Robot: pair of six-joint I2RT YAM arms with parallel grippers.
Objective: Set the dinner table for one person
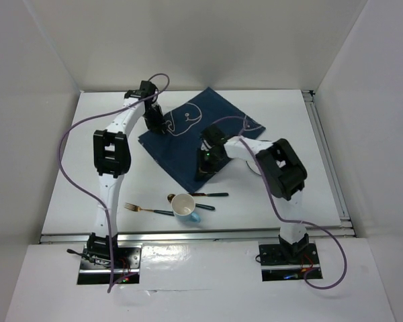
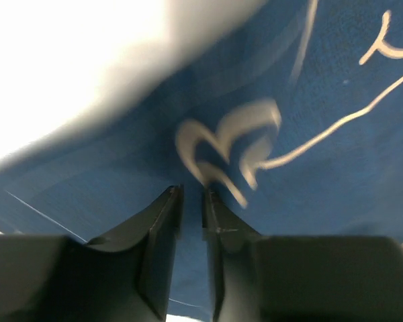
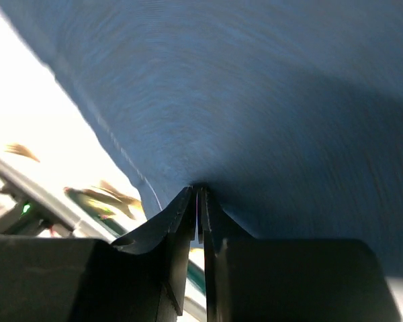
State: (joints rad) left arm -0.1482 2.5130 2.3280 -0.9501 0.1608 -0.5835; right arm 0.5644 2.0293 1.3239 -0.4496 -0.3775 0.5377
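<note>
The dinner table (image 1: 87, 174) is a white tabletop. On it lies a dark blue placemat (image 1: 181, 151) with a white whale drawing, turned diagonally. My left gripper (image 1: 154, 125) hangs over the mat's left corner. In the left wrist view its jaws (image 2: 192, 191) stand a narrow gap apart, with blue cloth (image 2: 322, 174) showing through and nothing pinched. My right gripper (image 1: 207, 168) is down on the mat's near part. In the right wrist view its fingertips (image 3: 197, 191) meet on a raised pucker of the cloth (image 3: 289, 100).
Near the front edge stand a white cup (image 1: 184, 205), a gold fork (image 1: 140, 208) with a teal handle, a spoon (image 1: 188, 195) and one more teal-handled piece (image 1: 205, 206). White walls enclose the table. A metal rail (image 1: 326, 154) runs along its right side.
</note>
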